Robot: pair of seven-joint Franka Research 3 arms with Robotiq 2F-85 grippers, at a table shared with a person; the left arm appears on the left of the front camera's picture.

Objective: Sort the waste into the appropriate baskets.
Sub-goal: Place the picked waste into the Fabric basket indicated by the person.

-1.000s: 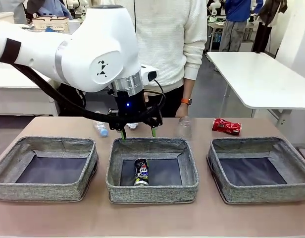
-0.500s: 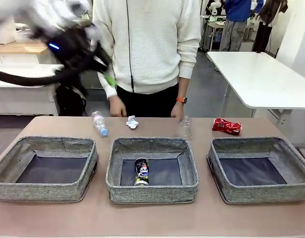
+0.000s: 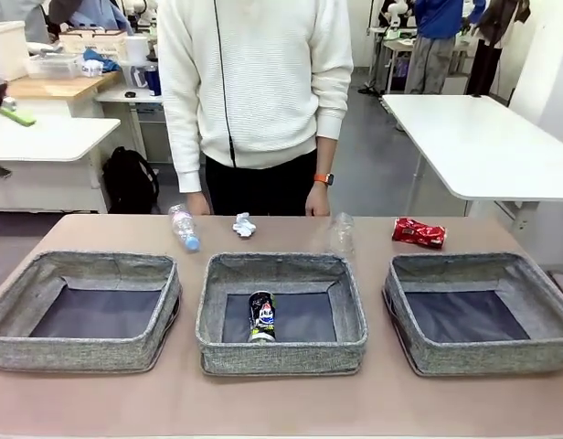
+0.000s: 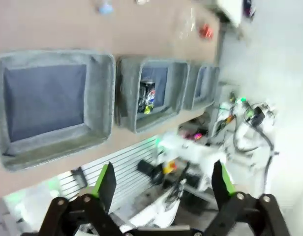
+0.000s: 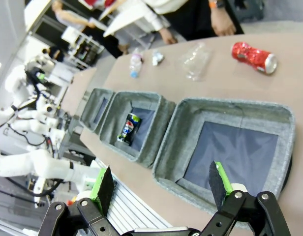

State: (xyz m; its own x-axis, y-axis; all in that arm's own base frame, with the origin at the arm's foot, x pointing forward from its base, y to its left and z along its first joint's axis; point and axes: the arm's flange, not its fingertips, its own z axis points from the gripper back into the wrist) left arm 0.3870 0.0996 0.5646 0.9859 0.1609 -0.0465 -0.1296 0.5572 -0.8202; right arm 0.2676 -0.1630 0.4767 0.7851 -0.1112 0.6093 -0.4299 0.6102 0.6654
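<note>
As the left gripper and right gripper hang wide open and empty, a crushed dark can lies in the middle basket (well ahead of both).

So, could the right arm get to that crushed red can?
Probably yes: the crushed red can lies alone on bare table beyond the right basket, nothing over it, and the open right end effector looks down towards it.
</note>
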